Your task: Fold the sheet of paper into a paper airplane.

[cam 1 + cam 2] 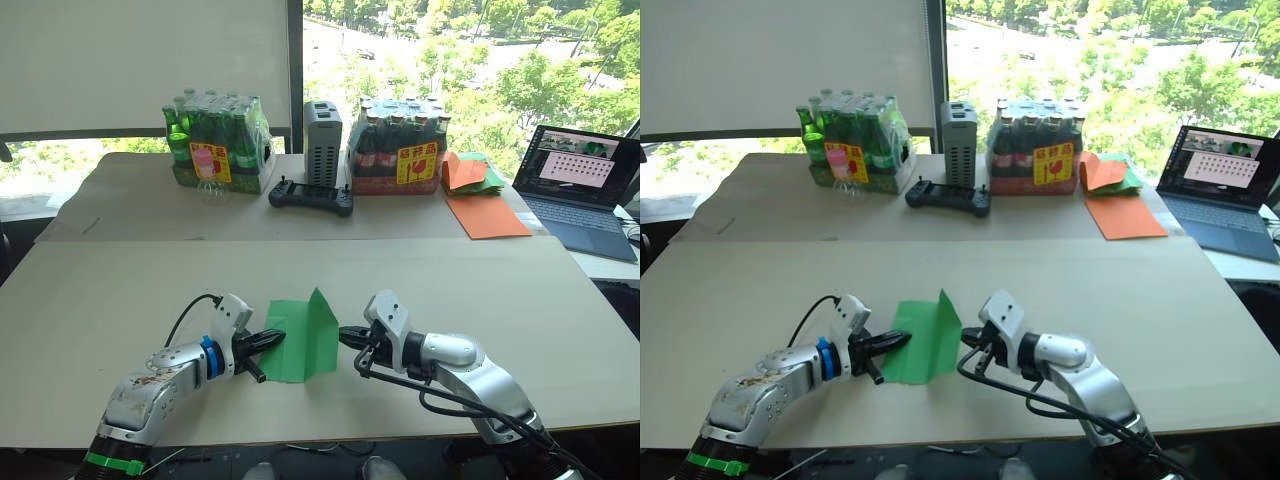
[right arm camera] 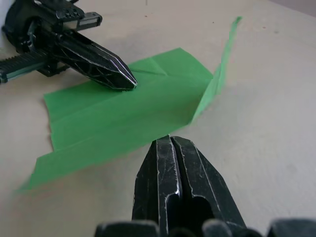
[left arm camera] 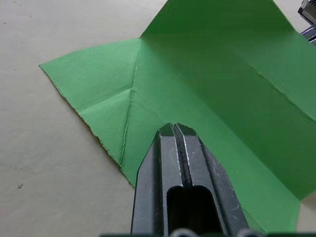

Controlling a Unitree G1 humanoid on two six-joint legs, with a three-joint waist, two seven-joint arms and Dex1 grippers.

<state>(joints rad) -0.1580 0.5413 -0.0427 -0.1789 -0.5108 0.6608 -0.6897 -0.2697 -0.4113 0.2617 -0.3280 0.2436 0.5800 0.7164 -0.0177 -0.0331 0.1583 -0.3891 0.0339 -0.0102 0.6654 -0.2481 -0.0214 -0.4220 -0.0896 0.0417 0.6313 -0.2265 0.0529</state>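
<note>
1. Sheet of paper [image 1: 303,338] lies on the near tabletop [image 1: 120,300] between both arms, its right half standing up along the centre crease.
2. Left pincer [image 1: 268,341], fingers together, presses the flat left half; I'd hold it there as anchor.
3. Right pincer [image 1: 346,334], fingers together, sits just beside the raised flap; I'd sweep it leftward, low and slowly, aligning edges before creasing.
</note>
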